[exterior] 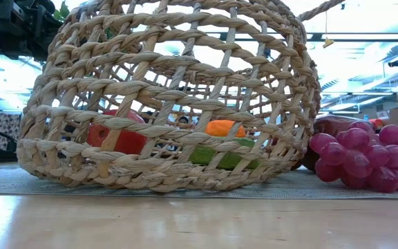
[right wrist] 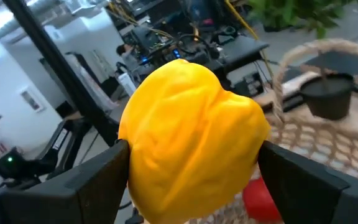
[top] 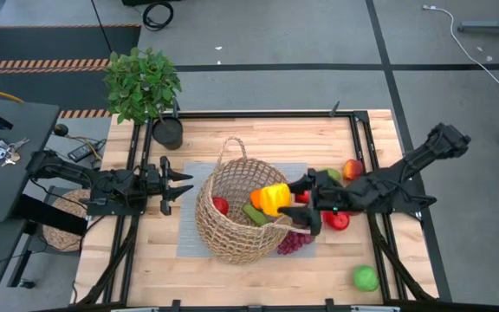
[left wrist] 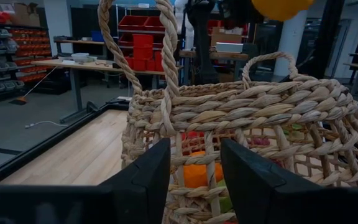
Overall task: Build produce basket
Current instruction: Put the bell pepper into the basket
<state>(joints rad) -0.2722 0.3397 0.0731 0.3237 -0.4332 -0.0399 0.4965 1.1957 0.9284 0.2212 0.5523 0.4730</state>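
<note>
The tan wicker basket [top: 232, 217] stands upright on a grey mat [top: 189, 238], its mouth facing up. Inside lie a red apple [exterior: 119, 138], an orange piece [exterior: 225, 128] and a green piece [exterior: 220, 153]. My right gripper [top: 294, 198] is shut on a yellow pepper [top: 274, 198], held over the basket's mouth. My left gripper [top: 178, 184] stands open just left of the basket [left wrist: 247, 118], touching nothing. Purple grapes [top: 293, 243] lie on the mat's right end beside the basket. My right gripper pinches the yellow pepper by two opposite sides [right wrist: 135, 155] between its two fingers [right wrist: 95, 183]. The fingers point level, coming from the table's right. The pepper is lifted clear, above the basket's mouth and the fruit inside.
A red-and-yellow apple [top: 353, 169] and red pieces [top: 338, 220] lie under my right arm. At the near right sits a green apple [top: 366, 278]. A potted plant [top: 168, 132] stands at the far left. Bare wood shows along the near edge.
</note>
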